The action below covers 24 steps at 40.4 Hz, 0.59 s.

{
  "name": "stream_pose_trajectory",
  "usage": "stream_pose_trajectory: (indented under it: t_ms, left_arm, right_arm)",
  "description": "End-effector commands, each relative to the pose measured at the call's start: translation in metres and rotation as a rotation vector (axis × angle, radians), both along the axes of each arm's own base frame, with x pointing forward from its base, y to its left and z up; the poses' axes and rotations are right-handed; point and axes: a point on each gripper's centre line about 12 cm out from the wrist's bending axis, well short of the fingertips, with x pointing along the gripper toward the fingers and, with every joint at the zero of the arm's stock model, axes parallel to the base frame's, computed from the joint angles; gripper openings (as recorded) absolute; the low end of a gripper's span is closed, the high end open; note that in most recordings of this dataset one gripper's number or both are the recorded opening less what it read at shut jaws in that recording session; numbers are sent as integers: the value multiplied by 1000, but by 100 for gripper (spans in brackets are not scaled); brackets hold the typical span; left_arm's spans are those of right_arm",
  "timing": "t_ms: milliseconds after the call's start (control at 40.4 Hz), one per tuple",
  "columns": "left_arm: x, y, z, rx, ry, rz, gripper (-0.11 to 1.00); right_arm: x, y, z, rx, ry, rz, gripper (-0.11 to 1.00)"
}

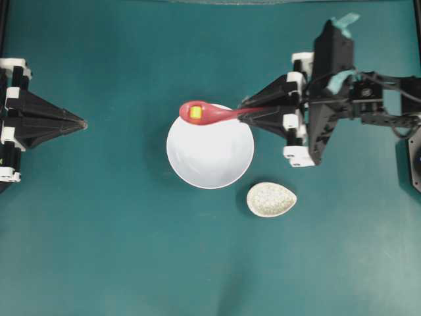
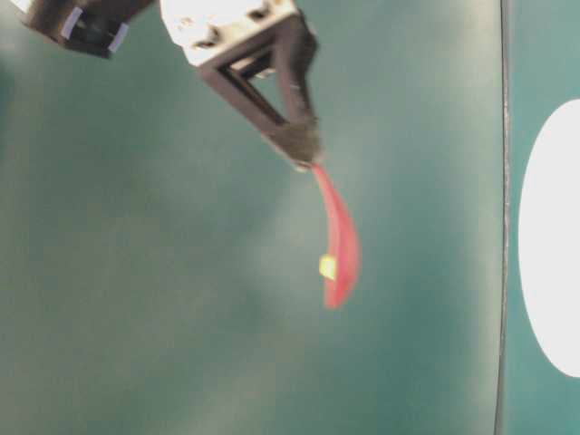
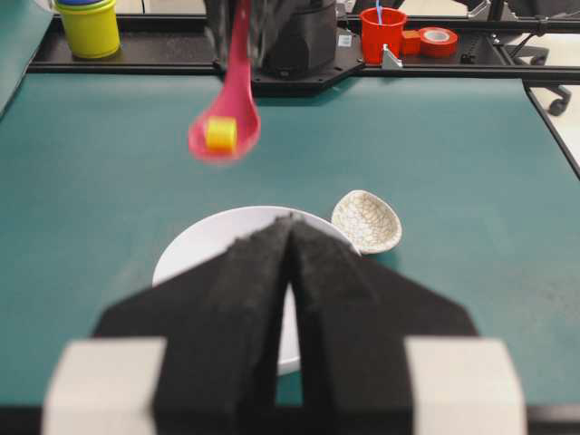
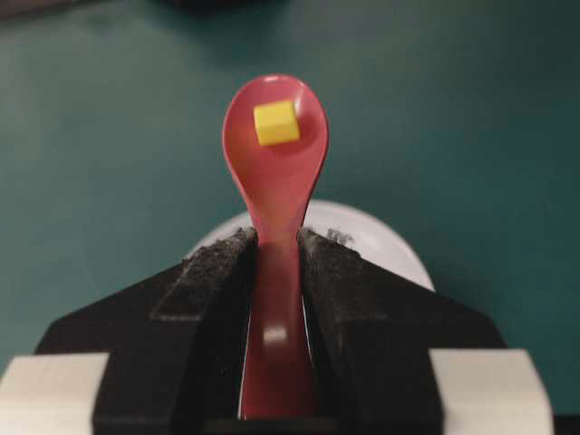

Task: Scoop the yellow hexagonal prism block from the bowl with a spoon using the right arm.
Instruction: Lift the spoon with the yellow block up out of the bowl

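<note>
Overhead view: the right gripper (image 1: 245, 114), entering from the right of the frame, is clamped on the handle of the spoon (image 1: 210, 112), which extends leftward over the upper rim of the bowl (image 1: 210, 158). The yellow hexagonal prism block (image 1: 195, 112) lies in the spoon's scoop, at the upper left edge of the bowl's outline. The bowl itself sits at the centre of the teal table (image 1: 118, 250), its white interior bare. A small speckled spoon rest (image 1: 271, 199) lies just below and to the right of the bowl, apart from it.

Left wrist view: the spoon hangs in the upper left of the frame, clear of the bowl beneath it, with the block seated in the scoop.

Right wrist view: both padded fingers (image 4: 217, 272) press against the sides of the pink-red handle; the scoop points away with the block near its far end.

At the left edge of the overhead frame, the left gripper (image 1: 83, 123) holds nothing, its jaws brought together to a point, well apart from the bowl.

Table-level view: blurred; the spoon appears to hang from the gripper tip, though its tilt cannot be read reliably.
</note>
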Motion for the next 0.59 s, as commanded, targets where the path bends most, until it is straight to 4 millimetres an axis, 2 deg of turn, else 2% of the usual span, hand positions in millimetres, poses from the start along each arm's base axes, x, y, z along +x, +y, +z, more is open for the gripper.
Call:
stream_pose_trajectory:
  t_ms: [0,198,569]
  left_arm:
    - [2,0,12,0,-34,1,0]
    - [2,0,12,2,-34,1,0]
    - [3,0,12,2,-34,1,0]
  right_arm:
    - [-5,1,18,-11,-61,3,23]
    - [-11,2,25,-14,-83,4,23]
    - [-10,2,27,-9,-90,2,23]
